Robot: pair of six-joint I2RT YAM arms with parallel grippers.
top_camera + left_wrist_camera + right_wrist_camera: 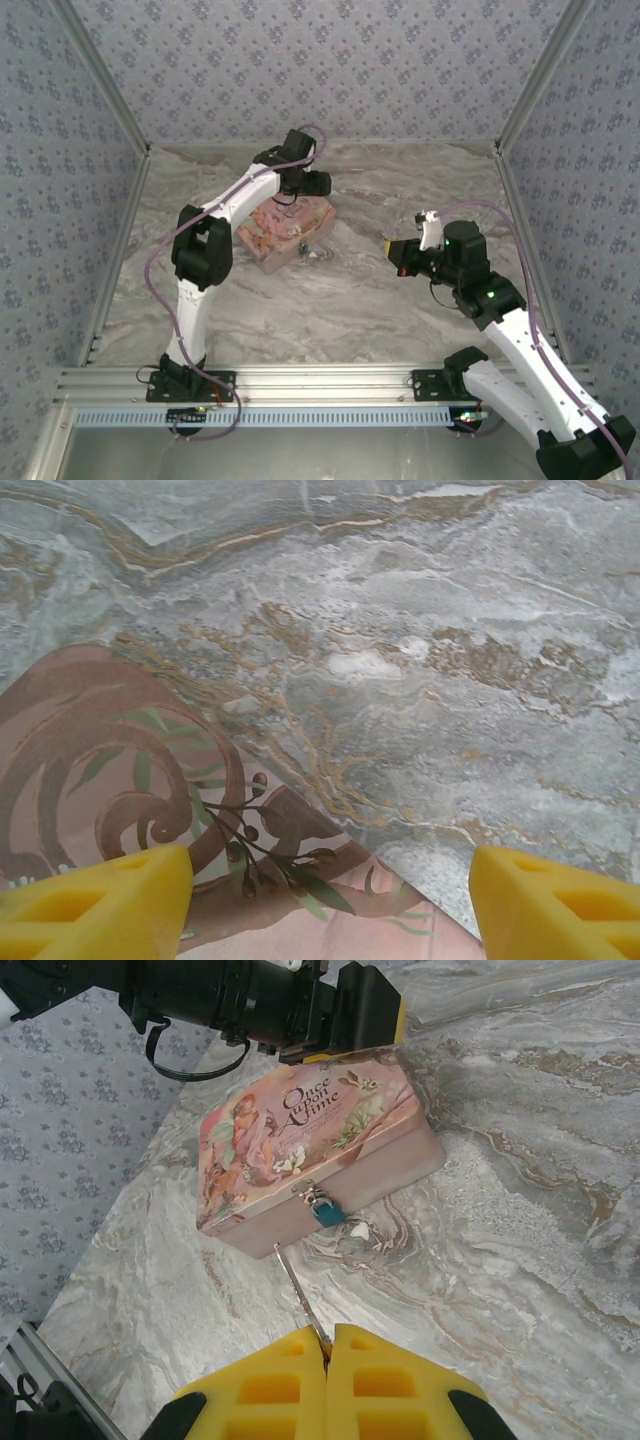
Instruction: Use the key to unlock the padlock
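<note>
One blue-bodied padlock [326, 1212] hangs at the front clasp of the single pink box [300, 1150] on the counter [520, 1210]. One key [298, 1290], tip in the air well short of the box, is clamped in the right end effector [328, 1348]. The left end effector [330, 905] hovers over a corner of the box with its fingers apart.

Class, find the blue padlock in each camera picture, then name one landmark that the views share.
Top external: padlock left of centre, at the pink box's lower-right edge.
Left wrist: the pink box's lid corner, lower left.
Right wrist: padlock at centre, on the box's front.
Shared landmark: the pink box.
</note>
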